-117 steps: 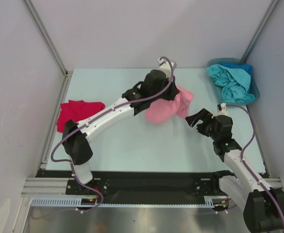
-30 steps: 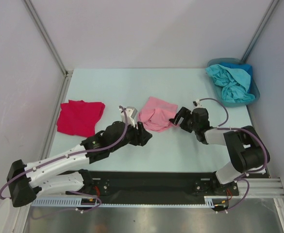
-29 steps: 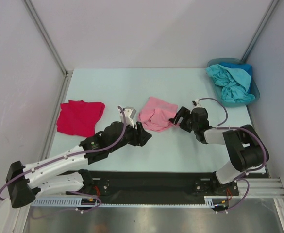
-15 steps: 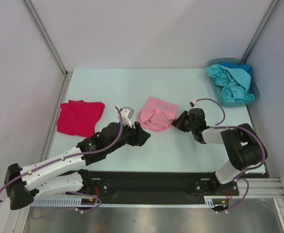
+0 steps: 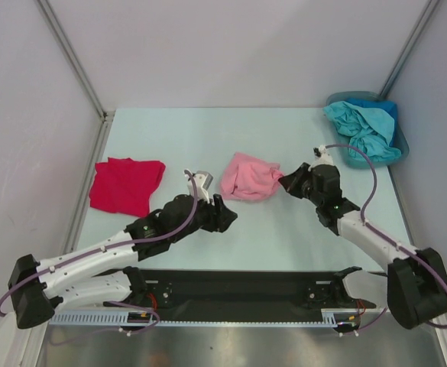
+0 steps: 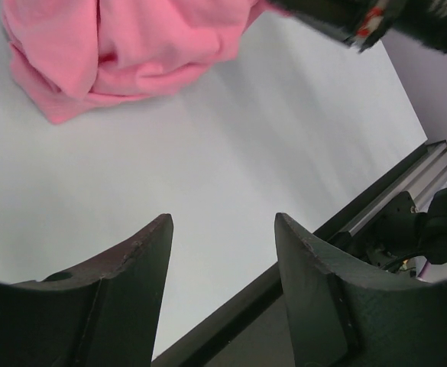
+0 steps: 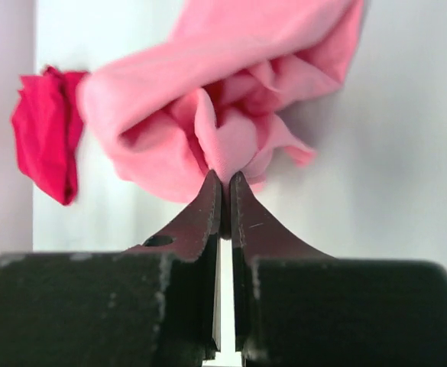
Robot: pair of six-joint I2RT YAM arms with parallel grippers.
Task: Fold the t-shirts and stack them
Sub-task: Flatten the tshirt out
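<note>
The worktop [image 5: 299,138] is the biggest thing here, and my own arms cover part of its near side. The pink t-shirt [image 5: 246,177] lies crumpled near its middle. Its folds hide how it is laid, and my right wrist view cuts off its top. The red t-shirt [image 5: 125,183] lies folded flat, well apart at the left edge. In the far right corner a bin [image 5: 336,99] holds a teal and blue heap [image 5: 361,130]; how many shirts are in it I cannot tell. My right pincer [image 5: 287,182] is pinched tight on a fold at the pink t-shirt's right edge. My left pincer [image 5: 221,217] gapes wide over bare worktop beside the pink t-shirt, holding nothing.
</note>
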